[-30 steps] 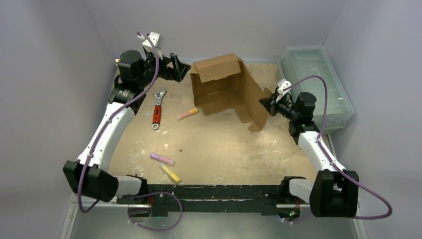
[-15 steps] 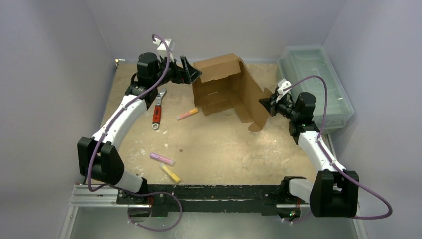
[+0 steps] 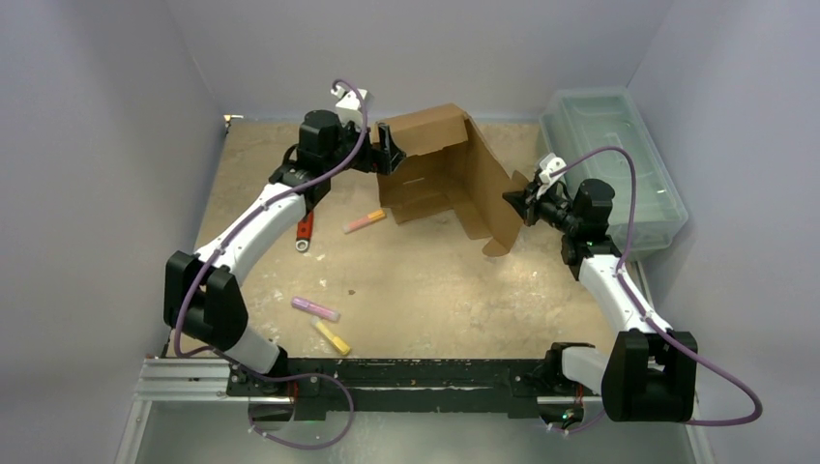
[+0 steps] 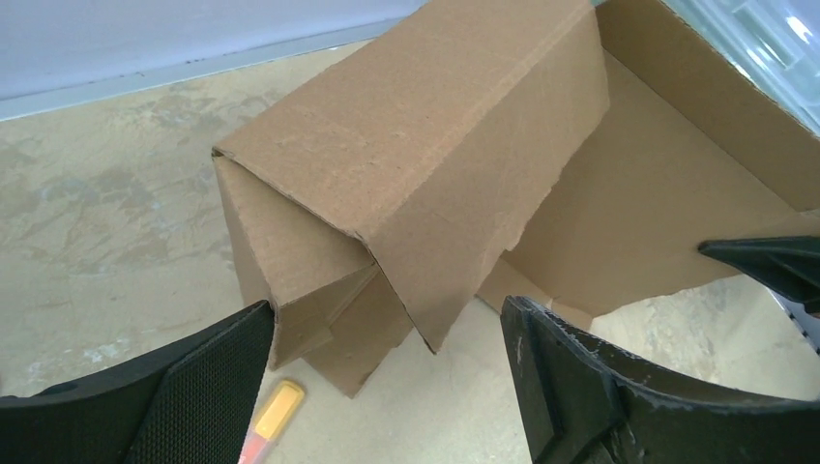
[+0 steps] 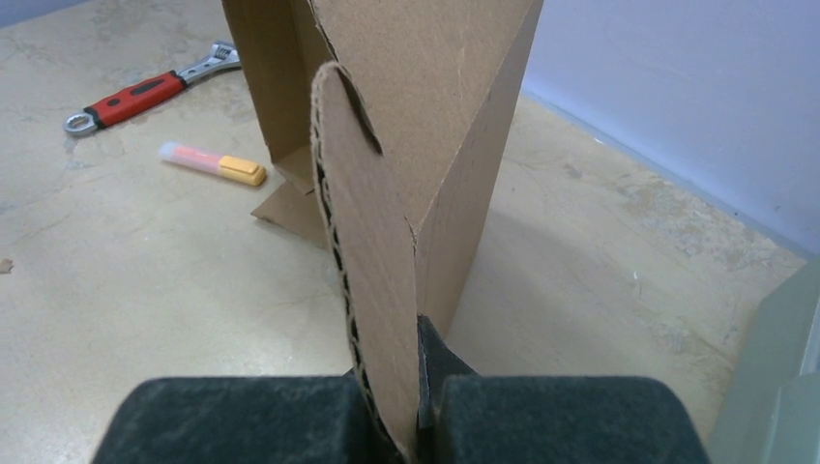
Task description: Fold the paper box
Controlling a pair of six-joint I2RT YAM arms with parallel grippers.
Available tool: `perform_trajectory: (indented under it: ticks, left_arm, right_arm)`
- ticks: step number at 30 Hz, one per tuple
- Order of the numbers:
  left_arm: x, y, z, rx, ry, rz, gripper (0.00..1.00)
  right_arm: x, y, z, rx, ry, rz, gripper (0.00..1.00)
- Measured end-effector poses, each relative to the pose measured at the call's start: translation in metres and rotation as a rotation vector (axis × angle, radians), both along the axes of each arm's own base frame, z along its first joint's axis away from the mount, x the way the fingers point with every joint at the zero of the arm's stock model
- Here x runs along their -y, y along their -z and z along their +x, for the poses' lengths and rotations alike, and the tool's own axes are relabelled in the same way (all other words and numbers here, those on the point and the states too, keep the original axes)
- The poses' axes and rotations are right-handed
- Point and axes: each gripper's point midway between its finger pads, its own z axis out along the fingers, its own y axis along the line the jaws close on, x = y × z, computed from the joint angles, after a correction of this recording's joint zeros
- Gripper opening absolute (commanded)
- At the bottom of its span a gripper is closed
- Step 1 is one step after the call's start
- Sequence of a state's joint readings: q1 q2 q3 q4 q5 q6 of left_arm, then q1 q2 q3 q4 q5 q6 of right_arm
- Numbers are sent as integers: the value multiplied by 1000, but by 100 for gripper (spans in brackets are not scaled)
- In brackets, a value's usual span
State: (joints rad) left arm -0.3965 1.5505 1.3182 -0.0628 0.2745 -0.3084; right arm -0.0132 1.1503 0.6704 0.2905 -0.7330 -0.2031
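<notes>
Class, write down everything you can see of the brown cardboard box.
The paper box is plain brown corrugated cardboard, a die-cut sheet only partly folded. It rests on the table toward the far side. Its left wall stands with a doubled-over top, the base lies low beside it, and a tall side panel ending in a rounded tab stands upright on the right. The right gripper is shut on that panel's edge. The left gripper is open, its jaws straddling the left wall's corner; contact cannot be told.
</notes>
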Motion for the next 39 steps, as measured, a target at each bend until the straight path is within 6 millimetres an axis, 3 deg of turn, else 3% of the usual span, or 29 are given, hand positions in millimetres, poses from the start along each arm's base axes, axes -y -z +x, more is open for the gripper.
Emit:
perform_trajectory:
  ticks: [4,9,20,22,28,39]
  left_arm:
    - [0,2,4,10,-28,14,72]
    - [8,6,13,26,-61,5,65]
    - [19,18,31,31,-106,-29,40]
    - [20,23,33,25,-106,-26,39]
    - [20,26,34,22,-111,-21,35]
    - [21,42,38,-2,-121,0,32]
  right_arm:
    - [-7,-1,-4,-1,-36,6,0]
    - [-19,0,-12,-8,-100,16,0]
    - [-18,-1,-12,-24,-99,-2,1]
    - [-16,-1,-11,-27,-89,-11,5]
    - [-11,-8,-10,-33,-63,-43,32]
    - [-2,-58,-17,83,-43,-126,75]
